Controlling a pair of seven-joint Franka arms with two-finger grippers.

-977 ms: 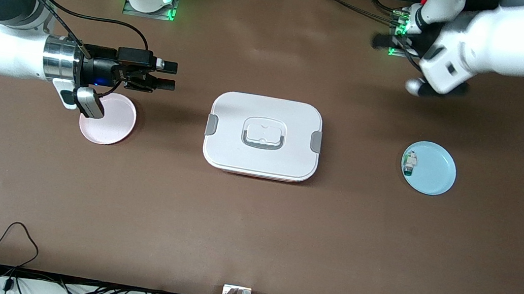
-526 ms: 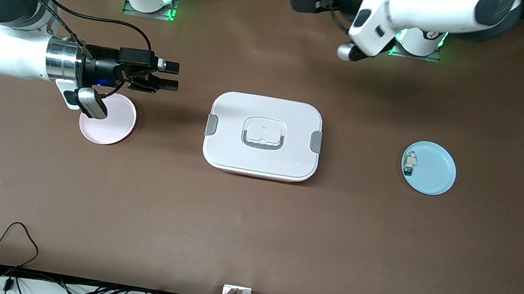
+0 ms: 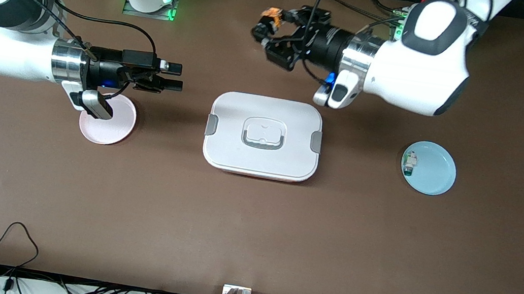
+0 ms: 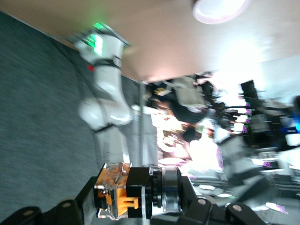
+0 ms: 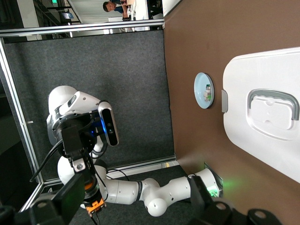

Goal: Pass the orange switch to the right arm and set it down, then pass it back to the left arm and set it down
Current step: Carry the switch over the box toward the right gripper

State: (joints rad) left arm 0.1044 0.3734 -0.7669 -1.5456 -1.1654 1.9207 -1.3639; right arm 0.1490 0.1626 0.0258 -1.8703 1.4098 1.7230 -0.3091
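Two arms are sharing the front view. Taking the box (image 3: pixel 263 137) at the table's middle as the clock's centre, the left gripper (image 3: pixel 264 32) is hovering at about twelve o'clock, over bare table between the box and the bases, its fingers pinching the orange switch (image 3: pixel 271 16). The right gripper (image 3: pixel 176 77) is hanging at about ten o'clock, over the table just beside the pink plate (image 3: pixel 114 122), its jaws standing wide and holding nothing. The pink plate is lying at nine o'clock toward the right arm's end. A blue plate (image 3: pixel 435 170) is sitting at three o'clock toward the left arm's end, carrying a small white-and-green switch (image 3: pixel 409 163). The box, lid on, is lying directly between the two plates, and the two grippers are well apart.

One close look comes from the left wrist view: the orange switch (image 4: pixel 123 190) is sitting clamped crosswise between the black fingers (image 4: pixel 70 211), with the pink plate (image 4: pixel 220 8) showing far off.

From the right wrist view, the box (image 5: pixel 262 117) is filling one edge, the blue plate (image 5: pixel 203 90) is lying just past it, and the left gripper (image 5: pixel 89 199) is showing at a distance with the orange switch (image 5: pixel 93 205) in its tips.
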